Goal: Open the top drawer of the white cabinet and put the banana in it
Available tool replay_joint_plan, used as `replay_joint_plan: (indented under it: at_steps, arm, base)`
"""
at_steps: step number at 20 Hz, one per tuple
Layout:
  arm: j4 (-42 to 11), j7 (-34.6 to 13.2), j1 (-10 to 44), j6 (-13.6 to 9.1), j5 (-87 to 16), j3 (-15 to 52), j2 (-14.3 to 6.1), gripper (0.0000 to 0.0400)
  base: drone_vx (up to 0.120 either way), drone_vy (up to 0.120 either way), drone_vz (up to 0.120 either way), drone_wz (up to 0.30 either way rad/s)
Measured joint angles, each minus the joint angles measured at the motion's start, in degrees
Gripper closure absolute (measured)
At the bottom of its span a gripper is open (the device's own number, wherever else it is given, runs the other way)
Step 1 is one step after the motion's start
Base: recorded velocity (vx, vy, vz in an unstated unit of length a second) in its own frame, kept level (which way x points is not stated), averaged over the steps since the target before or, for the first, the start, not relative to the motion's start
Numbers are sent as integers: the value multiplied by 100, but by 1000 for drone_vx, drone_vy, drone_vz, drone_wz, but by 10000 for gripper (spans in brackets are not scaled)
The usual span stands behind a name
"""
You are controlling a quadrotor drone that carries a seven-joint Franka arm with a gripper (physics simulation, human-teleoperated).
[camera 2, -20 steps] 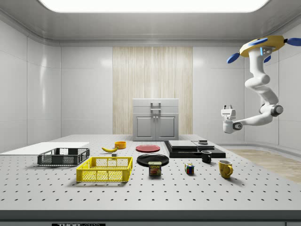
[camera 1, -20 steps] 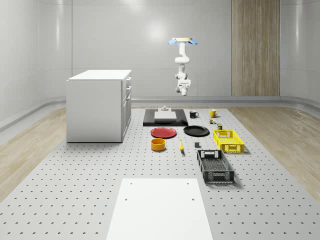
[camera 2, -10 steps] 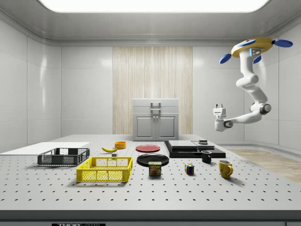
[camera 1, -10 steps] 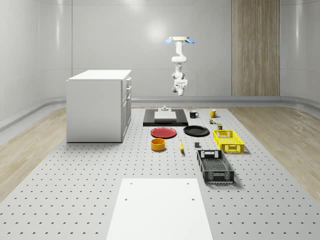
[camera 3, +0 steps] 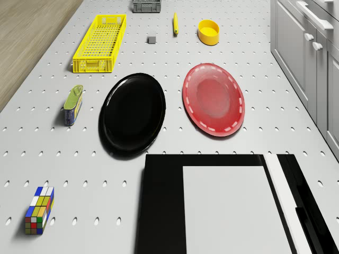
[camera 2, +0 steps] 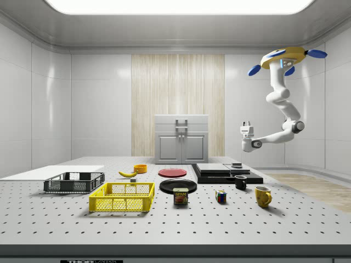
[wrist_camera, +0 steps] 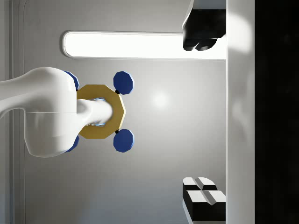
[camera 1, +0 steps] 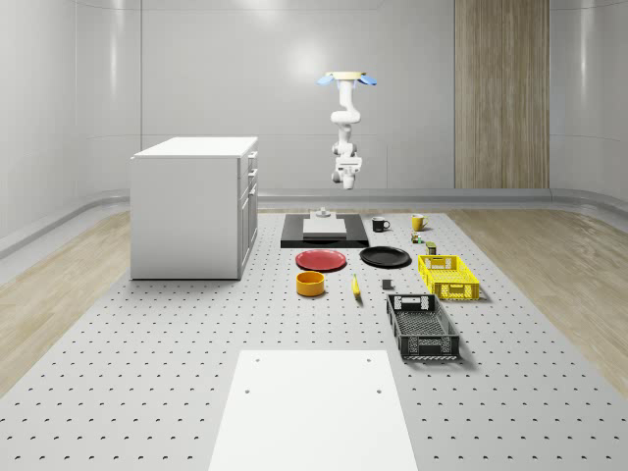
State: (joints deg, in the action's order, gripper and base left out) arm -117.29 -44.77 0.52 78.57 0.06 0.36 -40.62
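Holds the yellow, blue-rotored drone (camera 2: pixel 285 56) hovering high, well off the boxy white cabinet's (camera 1: pixel 194 208) drawer side. Carries jaws wide, empty, presumably readied for its shut top drawer (camera 2: pixel 164 120); leaves the yellow banana (camera 1: pixel 355 286) lying nearer.

a black plate (camera 3: pixel 132 114) lies on the perforated table (camera 3: pixel 47 153). just beside it is a red plate (camera 3: pixel 213 99), between the black plate and the white cabinet (camera 3: pixel 310 58). a black-and-white slab (camera 3: pixel 222 203) sits near the black plate. beyond the black plate are a tin can (camera 3: pixel 73 104), a yellow basket (camera 3: pixel 100 43), a banana (camera 3: pixel 175 23), a yellow bowl (camera 3: pixel 208 32) and a small grey cube (camera 3: pixel 151 39). a colour cube (camera 3: pixel 39 209) lies well apart from it.
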Motion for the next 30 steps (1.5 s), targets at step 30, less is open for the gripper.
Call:
replay_joint_plan:
  at_steps: [30]
  arm:
    - [-101,14,153,114,34,112,-66,0]
  base:
    - [68,-4,37,0]
